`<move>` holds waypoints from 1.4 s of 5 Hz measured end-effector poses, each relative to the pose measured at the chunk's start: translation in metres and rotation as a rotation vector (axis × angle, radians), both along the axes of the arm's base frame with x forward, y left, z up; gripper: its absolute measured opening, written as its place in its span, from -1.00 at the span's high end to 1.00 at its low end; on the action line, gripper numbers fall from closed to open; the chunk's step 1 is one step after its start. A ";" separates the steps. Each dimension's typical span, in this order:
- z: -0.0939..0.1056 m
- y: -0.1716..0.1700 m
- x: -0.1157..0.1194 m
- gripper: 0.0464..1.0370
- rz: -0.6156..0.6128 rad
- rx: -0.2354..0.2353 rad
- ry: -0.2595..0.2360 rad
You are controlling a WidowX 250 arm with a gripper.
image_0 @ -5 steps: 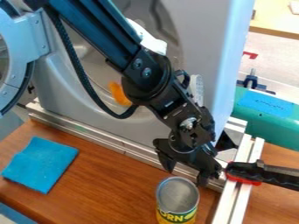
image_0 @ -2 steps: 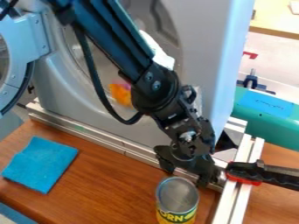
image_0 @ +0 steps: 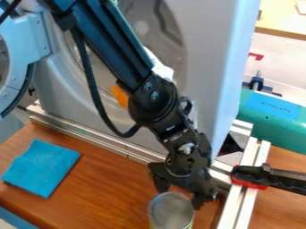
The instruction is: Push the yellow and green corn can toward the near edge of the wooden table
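Likely pushing step: gripper (image_0: pixel 179 192), pincer apart, at the far rim of the can (image_0: pixel 172 212), six o'clock; blue cloth (image_0: pixel 42 167) at eight. Next move probably keeps pushing the can toward the near edge.

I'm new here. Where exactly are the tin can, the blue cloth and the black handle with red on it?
Tin can (image_0: pixel 172 212): camera view, on its round top.
Blue cloth (image_0: pixel 40 168): camera view, on its middle.
Black handle (image_0: pixel 282 180): camera view, on its black grip.
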State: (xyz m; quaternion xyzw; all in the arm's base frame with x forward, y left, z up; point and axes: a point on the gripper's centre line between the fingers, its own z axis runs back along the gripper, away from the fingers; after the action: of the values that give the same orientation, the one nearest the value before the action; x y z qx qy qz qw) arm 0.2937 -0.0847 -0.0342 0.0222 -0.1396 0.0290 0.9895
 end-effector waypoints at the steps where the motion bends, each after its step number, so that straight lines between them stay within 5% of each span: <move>1: -0.003 -0.001 -0.008 -0.93 0.011 -0.005 0.031; 4: -0.002 0.000 -0.034 -0.93 0.008 -0.002 0.087; 6: 0.026 0.018 -0.010 -0.93 0.079 -0.009 -0.014; 7: 0.037 0.057 0.008 -0.93 0.126 -0.035 -0.032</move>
State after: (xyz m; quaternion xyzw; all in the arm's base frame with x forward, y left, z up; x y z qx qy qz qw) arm 0.3021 -0.0279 0.0024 0.0133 -0.1530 0.0939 0.9837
